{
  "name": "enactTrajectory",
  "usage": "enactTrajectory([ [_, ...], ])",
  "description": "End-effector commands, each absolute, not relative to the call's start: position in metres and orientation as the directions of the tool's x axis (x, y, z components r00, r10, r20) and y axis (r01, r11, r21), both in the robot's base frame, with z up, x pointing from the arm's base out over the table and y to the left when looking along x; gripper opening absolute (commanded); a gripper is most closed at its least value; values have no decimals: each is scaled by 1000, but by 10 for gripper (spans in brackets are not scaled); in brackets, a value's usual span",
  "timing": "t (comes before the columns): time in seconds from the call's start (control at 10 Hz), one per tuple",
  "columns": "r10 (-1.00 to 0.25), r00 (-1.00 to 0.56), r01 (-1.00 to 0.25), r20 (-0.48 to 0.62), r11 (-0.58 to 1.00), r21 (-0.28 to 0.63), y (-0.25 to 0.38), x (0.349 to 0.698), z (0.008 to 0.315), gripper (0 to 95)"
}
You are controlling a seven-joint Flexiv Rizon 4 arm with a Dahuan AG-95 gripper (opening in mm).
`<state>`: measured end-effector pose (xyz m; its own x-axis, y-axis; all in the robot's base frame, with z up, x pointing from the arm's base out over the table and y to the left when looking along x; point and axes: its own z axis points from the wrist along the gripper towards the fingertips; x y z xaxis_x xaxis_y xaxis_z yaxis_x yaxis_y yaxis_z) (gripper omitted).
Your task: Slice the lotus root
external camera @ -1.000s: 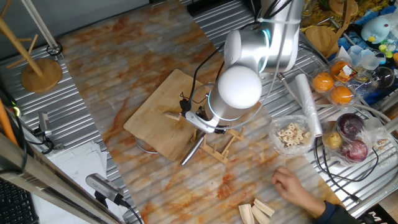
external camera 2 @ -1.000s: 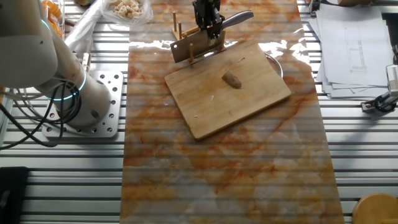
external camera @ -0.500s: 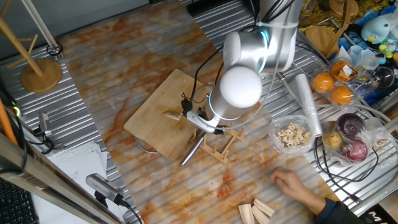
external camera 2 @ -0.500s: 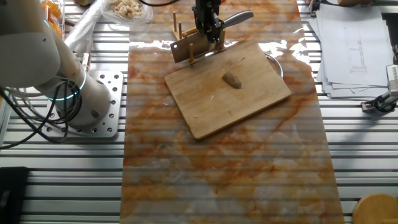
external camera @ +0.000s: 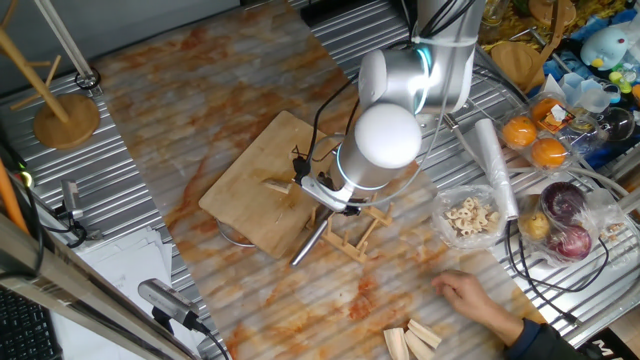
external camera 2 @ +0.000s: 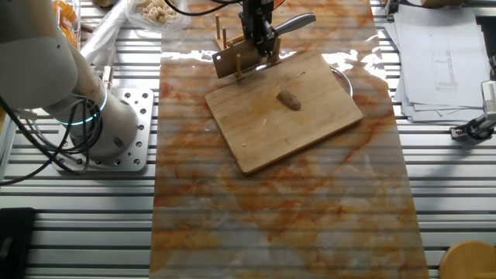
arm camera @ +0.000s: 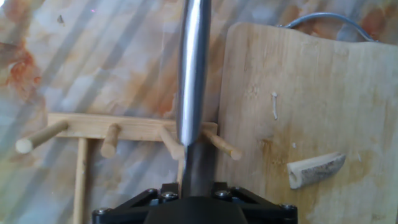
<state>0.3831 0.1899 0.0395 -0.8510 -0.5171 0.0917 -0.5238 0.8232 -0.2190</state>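
Lotus root (external camera 2: 290,99), a small tan chunk, lies alone near the middle of the wooden cutting board (external camera 2: 263,132); in the hand view it shows at the lower right (arm camera: 316,170), tapered at one end, with a few pale specks on the board close by. The board sits at an angle on the marbled orange-and-white surface (external camera 2: 294,209).

Just beside the board's far edge stands a wooden peg rack (arm camera: 124,130) holding a knife (external camera 2: 291,25). The knife's steel handle (arm camera: 194,68) runs straight up the middle of the hand view, between the rack's pegs. The tool (external camera 2: 258,35) hangs directly over the rack and knife, but whether its fingers are clamped on the blade or apart cannot be told, since the housing hides them in the hand view and they are too small in the other fixed view.

In one fixed view a person's hand (external camera: 478,299) rests on the surface near pale wooden blocks (external camera: 412,341), and a clear bag of holed slices (external camera: 470,217) lies beyond.
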Motion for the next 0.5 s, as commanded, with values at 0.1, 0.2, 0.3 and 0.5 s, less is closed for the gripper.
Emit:
enactTrajectory([
  [0.1, -513, -854, -518, 83, 828, -214, 190, 383, 39, 190],
  [0.2, -507, -858, -513, 83, 833, -209, 190, 383, 40, 190],
  [0.3, -509, -857, -514, 83, 831, -212, 190, 383, 40, 190],
  [0.5, -511, -856, -515, 77, 830, -215, 189, 383, 36, 190],
])
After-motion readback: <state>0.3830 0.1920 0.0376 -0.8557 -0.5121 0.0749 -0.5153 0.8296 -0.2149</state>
